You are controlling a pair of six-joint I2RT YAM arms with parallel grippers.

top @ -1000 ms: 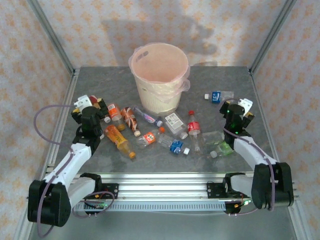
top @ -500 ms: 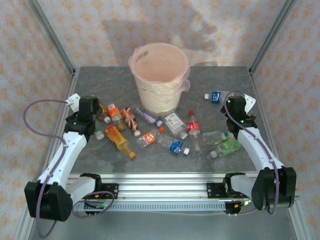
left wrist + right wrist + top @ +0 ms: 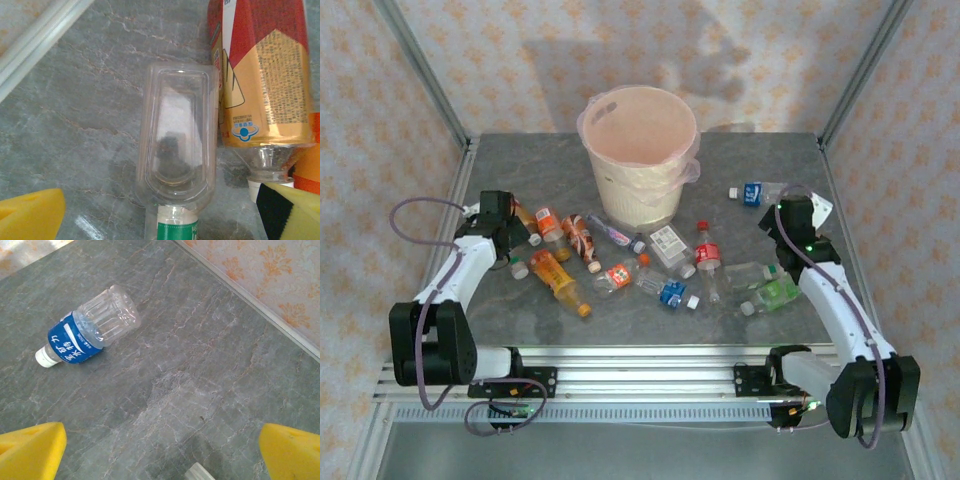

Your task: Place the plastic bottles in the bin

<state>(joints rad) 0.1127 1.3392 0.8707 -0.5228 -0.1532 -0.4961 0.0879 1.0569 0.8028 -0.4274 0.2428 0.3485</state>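
Swing outward done: left end effector [image 3: 160,215] released astride clear green-labelled plastic bottle [image 3: 175,150], right end effector [image 3: 161,452] released facing clear blue-labelled bottle [image 3: 90,330]; grasping seemingly next.

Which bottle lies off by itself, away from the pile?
The blue-labelled clear bottle, alone right of the bin; the other bottles lie bunched together.

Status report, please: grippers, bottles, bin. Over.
Left gripper open above clear bottle; red-gold bottle close beside. Right gripper open, blue-label bottle ahead, untouched. Bin upright, far side of table.
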